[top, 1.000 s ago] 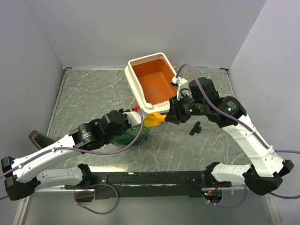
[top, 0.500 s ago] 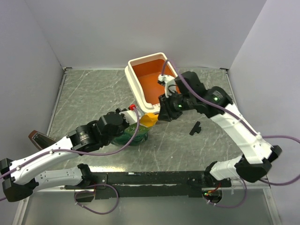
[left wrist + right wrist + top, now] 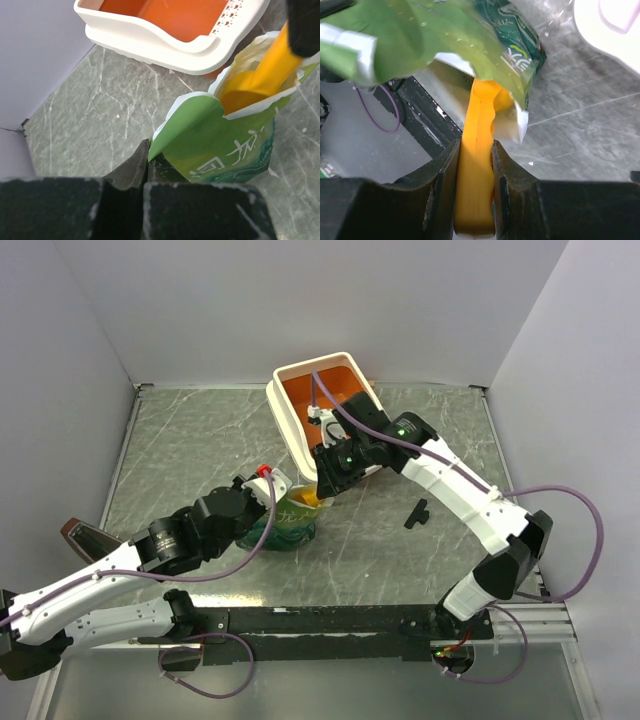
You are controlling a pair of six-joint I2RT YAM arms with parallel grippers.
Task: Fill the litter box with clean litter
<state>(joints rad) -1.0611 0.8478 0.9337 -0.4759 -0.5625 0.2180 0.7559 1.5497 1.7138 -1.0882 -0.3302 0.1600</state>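
The litter box (image 3: 290, 415), orange inside with a cream rim, stands at the back middle of the table; it also shows in the left wrist view (image 3: 150, 42). No litter shows in it. A green bag (image 3: 290, 522) stands open in front of it. My left gripper (image 3: 146, 160) is shut on the bag's edge (image 3: 190, 125). My right gripper (image 3: 475, 165) is shut on the handle of an orange-yellow scoop (image 3: 477, 150), whose bowl reaches into the bag's mouth (image 3: 250, 87). The clean litter is hidden inside the bag.
A small black part (image 3: 417, 512) lies on the table to the right of the bag. Grey walls close in the table at the back and sides. A brown object (image 3: 85, 536) lies at the left edge.
My right arm has swung left and down, carrying the scoop from beside the box's near corner into the bag's mouth. My left gripper kept hold of the bag and shifted slightly.
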